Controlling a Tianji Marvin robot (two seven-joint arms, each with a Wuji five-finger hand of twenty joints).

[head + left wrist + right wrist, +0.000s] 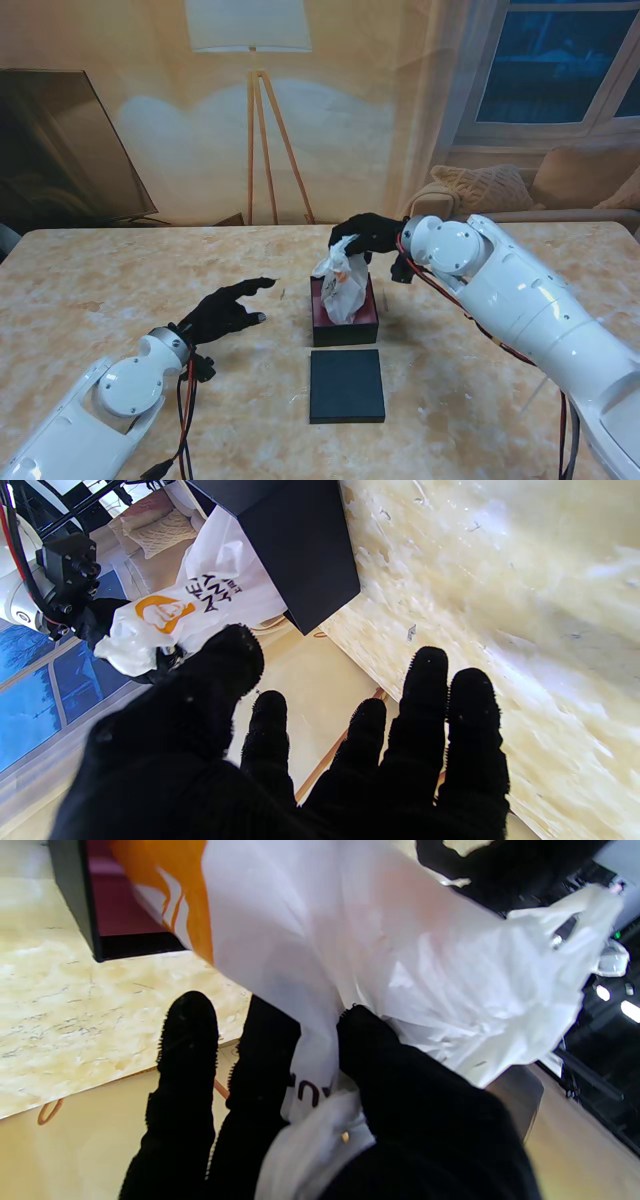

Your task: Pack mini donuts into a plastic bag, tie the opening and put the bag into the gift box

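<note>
The right hand (368, 234) is pinching the thin, limp plastic bag (342, 282) by its gathered neck over the far gift box (344, 325); left hand (226, 311) is hovering spread, holding nothing

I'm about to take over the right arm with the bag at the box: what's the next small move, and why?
Probably lower the right hand a little, then let go. It pinches the top of the plastic bag, whose bottom already sits in the open gift box; the bag stands tall above the rim. The left hand is open, apart.
</note>
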